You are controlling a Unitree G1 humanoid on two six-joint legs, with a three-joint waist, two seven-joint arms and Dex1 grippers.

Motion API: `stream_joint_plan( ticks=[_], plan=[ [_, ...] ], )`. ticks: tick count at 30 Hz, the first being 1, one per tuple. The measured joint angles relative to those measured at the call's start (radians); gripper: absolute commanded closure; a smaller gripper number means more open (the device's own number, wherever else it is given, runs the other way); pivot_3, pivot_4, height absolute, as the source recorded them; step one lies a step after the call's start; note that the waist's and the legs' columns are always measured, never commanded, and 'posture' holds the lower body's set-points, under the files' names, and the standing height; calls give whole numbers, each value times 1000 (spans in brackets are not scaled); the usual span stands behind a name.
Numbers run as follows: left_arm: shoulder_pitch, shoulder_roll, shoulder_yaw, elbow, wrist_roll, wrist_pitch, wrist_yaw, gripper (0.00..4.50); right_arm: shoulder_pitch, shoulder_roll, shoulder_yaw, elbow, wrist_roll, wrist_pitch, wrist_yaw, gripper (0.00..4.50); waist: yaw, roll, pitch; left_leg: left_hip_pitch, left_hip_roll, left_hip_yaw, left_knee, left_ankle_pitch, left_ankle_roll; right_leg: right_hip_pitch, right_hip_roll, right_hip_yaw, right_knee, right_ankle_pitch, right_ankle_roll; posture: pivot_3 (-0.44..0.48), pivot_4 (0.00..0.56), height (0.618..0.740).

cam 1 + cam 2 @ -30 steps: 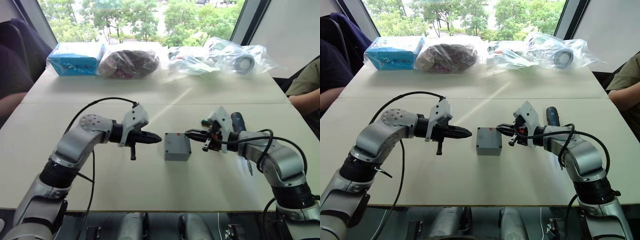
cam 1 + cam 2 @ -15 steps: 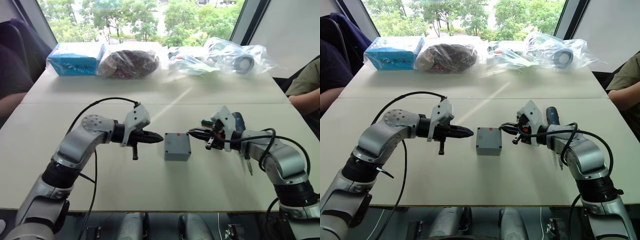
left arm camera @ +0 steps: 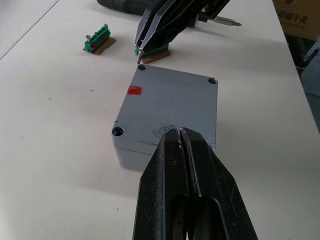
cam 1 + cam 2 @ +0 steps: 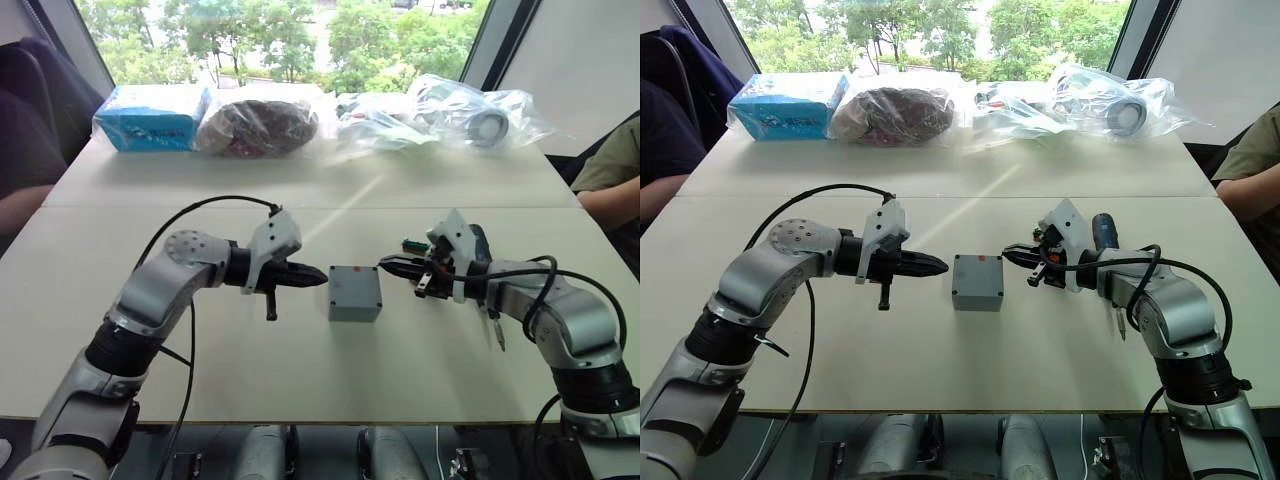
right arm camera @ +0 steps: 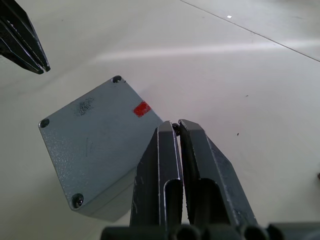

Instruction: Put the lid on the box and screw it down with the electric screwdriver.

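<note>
The grey box (image 4: 355, 308) stands mid-table with the lid (image 4: 355, 284) lying flat on top of it, a red mark (image 3: 134, 90) near one edge. My left gripper (image 4: 322, 277) is shut and points at the box's left side, a short gap away. My right gripper (image 4: 383, 264) is shut too, its tips hovering just off the box's far right corner hole (image 3: 142, 66). The dark blue electric screwdriver (image 4: 478, 240) lies on the table behind my right gripper, with its metal bit (image 3: 225, 21) seen in the left wrist view.
Two green-and-brown connector pieces (image 3: 99, 44) lie beside the box's right side. A blue package (image 4: 152, 117), a dark bag (image 4: 258, 125) and clear bags (image 4: 440, 115) line the far edge. People sit at the left (image 4: 25, 140) and right (image 4: 612, 180).
My right gripper has drawn back slightly to the right, away from the box. My left gripper has edged a little closer to the box.
</note>
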Motion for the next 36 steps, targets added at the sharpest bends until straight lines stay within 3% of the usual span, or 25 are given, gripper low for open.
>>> stream_joint_plan(
  ticks=[36],
  plan=[
    [0,-4,0,1,17,-2,6,4500,0,-4,32,0,-5,-3,10,4405,0,0,0,0,0,0,0,0,0,0,0,0,0,0,0,0,150,740]
  ],
)
